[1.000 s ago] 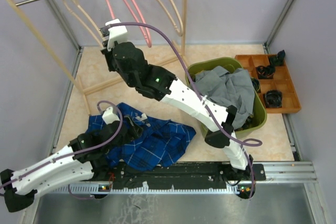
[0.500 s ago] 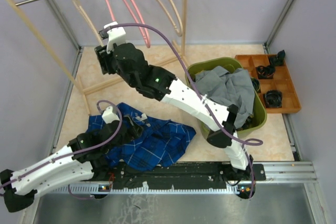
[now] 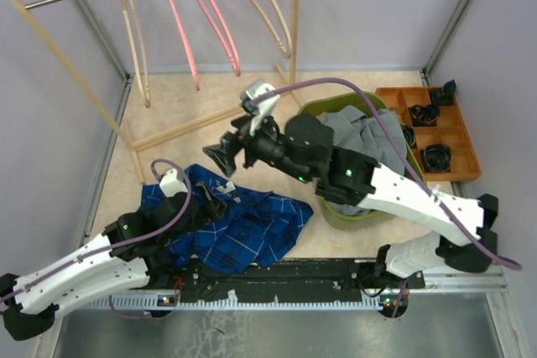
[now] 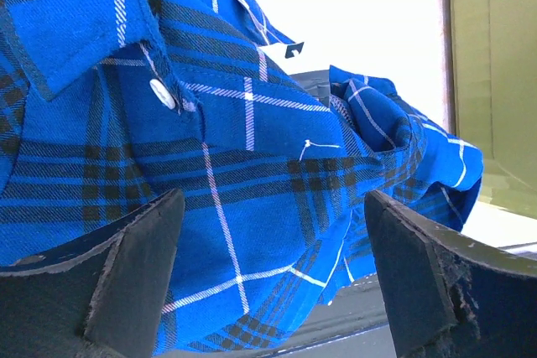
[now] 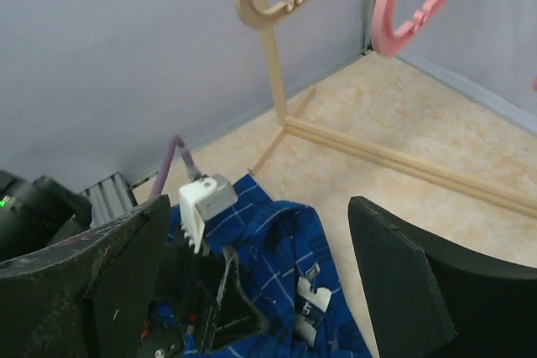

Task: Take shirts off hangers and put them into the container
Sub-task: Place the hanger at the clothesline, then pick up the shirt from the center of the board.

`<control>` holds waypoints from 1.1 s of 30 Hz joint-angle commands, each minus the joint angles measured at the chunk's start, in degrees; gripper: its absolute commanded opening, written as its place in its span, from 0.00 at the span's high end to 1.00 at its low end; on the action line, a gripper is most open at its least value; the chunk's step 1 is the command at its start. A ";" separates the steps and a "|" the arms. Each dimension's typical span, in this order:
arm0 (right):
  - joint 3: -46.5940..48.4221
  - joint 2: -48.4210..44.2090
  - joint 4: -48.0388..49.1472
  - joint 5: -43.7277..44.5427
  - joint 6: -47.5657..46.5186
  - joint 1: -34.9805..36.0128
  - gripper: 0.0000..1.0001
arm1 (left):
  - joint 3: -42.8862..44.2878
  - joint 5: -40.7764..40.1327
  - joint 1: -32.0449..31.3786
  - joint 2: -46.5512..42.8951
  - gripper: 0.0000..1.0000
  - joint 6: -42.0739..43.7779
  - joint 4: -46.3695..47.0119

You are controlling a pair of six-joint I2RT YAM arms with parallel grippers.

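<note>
Shirts are mostly dealt with, I judge: four thin curved hangers, pink and pale wood, hang bare on the wooden rack. A plain grey shirt is heaped in the olive-green rectangular plastic basin; whether others lie beneath it I cannot tell. One blue shirt with thin white checks lies crumpled on the beige worktop, beside the basin. The left fingers gape wide against it, gripping nothing; the right fingers, spread and empty, hover above.

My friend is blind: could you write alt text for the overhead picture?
A blue checked shirt lies crumpled, the open left gripper at it. The open right gripper hangs above; a grey shirt fills the green container, bare hangers behind.
</note>
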 commanded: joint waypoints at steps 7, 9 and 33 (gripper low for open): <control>-31.90 -20.04 10.21 0.57 10.04 0.94 0.12 | 1.53 0.61 0.05 0.35 0.01 5.16 1.90; -35.60 -21.00 7.88 1.39 12.94 0.92 0.12 | 1.48 1.28 0.13 0.91 0.01 5.75 3.16; -37.25 0.24 3.69 0.49 33.48 -1.41 0.04 | 4.63 27.48 20.74 6.68 0.01 14.98 9.43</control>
